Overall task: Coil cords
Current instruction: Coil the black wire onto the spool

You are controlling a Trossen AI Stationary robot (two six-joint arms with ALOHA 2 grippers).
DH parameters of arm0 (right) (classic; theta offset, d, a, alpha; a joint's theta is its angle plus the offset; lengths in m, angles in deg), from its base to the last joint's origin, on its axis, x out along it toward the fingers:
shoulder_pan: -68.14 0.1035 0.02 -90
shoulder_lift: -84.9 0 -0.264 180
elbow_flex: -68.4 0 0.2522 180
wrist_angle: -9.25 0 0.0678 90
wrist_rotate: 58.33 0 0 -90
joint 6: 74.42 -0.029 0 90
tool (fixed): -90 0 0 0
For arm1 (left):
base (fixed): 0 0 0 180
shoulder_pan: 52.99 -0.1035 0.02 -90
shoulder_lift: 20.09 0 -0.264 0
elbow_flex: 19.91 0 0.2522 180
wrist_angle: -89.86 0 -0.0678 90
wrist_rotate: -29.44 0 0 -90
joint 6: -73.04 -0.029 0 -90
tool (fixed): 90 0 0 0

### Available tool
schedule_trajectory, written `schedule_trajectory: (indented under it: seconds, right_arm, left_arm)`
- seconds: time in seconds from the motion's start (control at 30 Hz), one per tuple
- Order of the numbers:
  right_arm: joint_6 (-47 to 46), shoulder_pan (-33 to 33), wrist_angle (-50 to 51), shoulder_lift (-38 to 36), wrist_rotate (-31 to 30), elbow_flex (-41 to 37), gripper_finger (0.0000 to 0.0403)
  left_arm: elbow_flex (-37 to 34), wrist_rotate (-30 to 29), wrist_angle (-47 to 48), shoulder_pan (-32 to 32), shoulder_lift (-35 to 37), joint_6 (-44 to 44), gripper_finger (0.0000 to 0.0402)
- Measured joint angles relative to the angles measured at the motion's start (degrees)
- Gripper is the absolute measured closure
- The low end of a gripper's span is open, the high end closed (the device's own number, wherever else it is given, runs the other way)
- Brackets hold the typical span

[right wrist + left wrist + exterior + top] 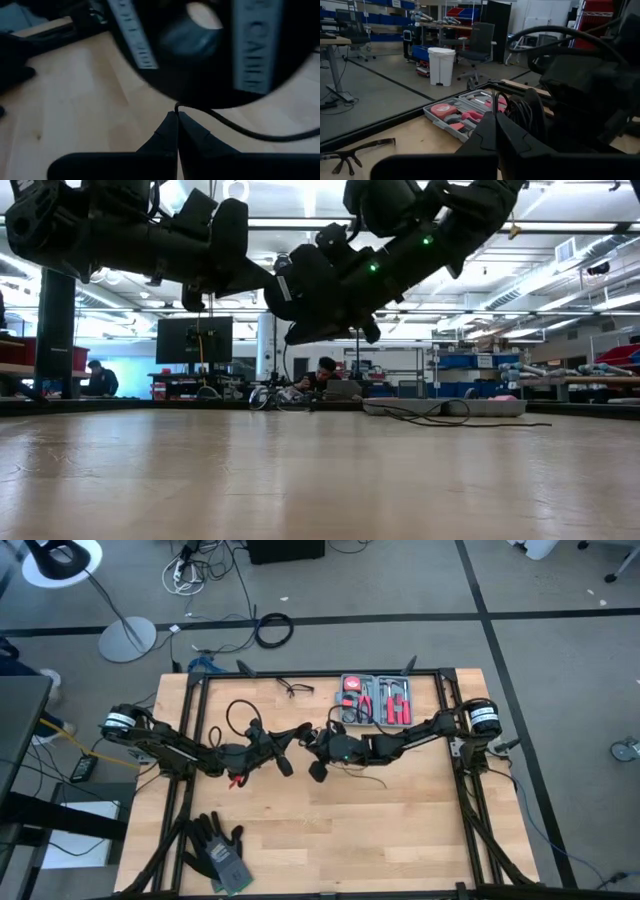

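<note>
cord [240,127]: v. thin, limp, light; springs loose; pinch near the gripper tips
left gripper [283,745]: clenched; hold unclear
right gripper [176,114]: clenched on cord

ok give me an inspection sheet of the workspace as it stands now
surface: wooden table, bare across the middle and front.
job's things: thin black cord looping up from the left gripper; another stretch runs from the right fingertips.
clutter: tool kit, safety glasses, gloves.
grippers: left gripper shut on the cord; right gripper shut on the cord; both held above mid-table, tips nearly meeting.
cables: coiled thicker cable on the floor.
surroundings: lamp base; seated person beyond the table.
</note>
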Motion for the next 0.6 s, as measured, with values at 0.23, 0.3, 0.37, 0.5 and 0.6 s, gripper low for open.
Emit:
schedule_trajectory:
  seconds: [0.23, 0.3, 0.37, 0.5, 0.6]
  right_arm:
    - [-0.3, 0.1, -0.4, 0.0, 4.9, 0.0, 0.0403]
    - [-0.3, 0.2, -0.4, 0.0, 5.0, 0.0, 0.0403]
    - [0.6, 0.5, -0.2, 0.0, 4.9, 0.0, 0.0402]
    - [3.8, 1.5, 3.3, 0.0, 4.9, 0.0, 0.0385]
    - [3.6, 2.0, 5.4, 0.0, 4.7, 0.0, 0.0363]
  left_arm:
    - [1.2, -0.1, -0.3, 0.0, 0.0, -0.6, 0.0402]
    - [1.3, -0.7, -0.1, 0.0, -0.1, -1.5, 0.0402]
    - [1.1, -2.6, 0.0, 0.0, -0.1, -1.6, 0.0401]
    - [0.3, -5.4, -0.3, 0.0, -0.1, -1.7, 0.0402]
    - [-0.8, -7.0, -0.9, 0.0, -0.1, -1.6, 0.0402]
